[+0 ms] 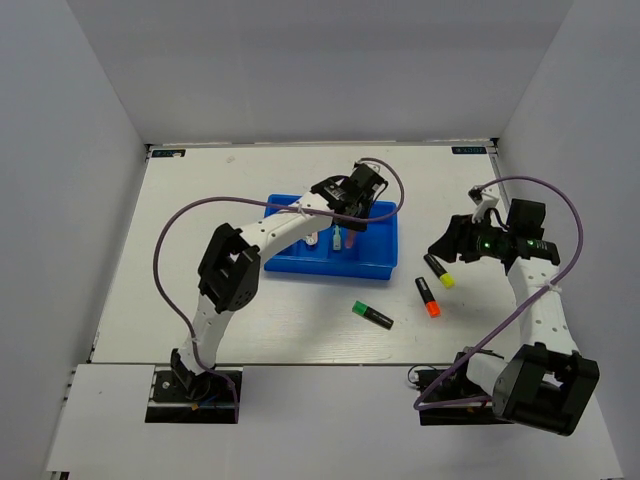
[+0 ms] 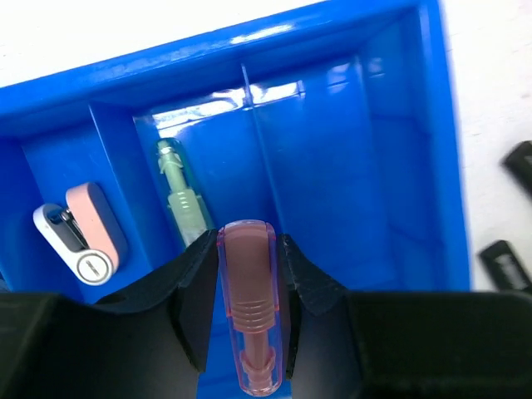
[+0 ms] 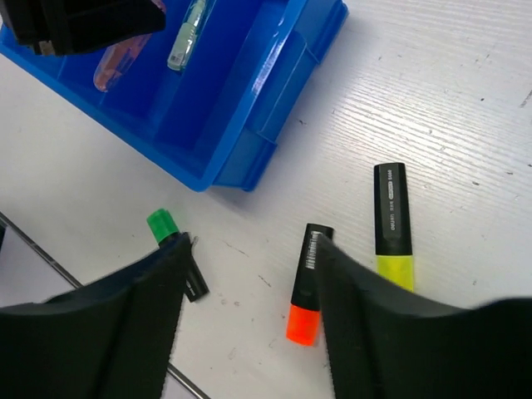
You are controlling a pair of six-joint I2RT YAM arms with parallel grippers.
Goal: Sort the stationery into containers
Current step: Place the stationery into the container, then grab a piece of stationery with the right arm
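Forward, left gripper above tray, clasping capsule

Three highlighters; two capsule pieces; one pink-white dispenser; one four-compartment tray.

No wording is legible anywhere. The black highlighter with a yellow end carries small white print along its barrel, too blurred to read. The black highlighter with an orange end bears fine white marks, equally unreadable.
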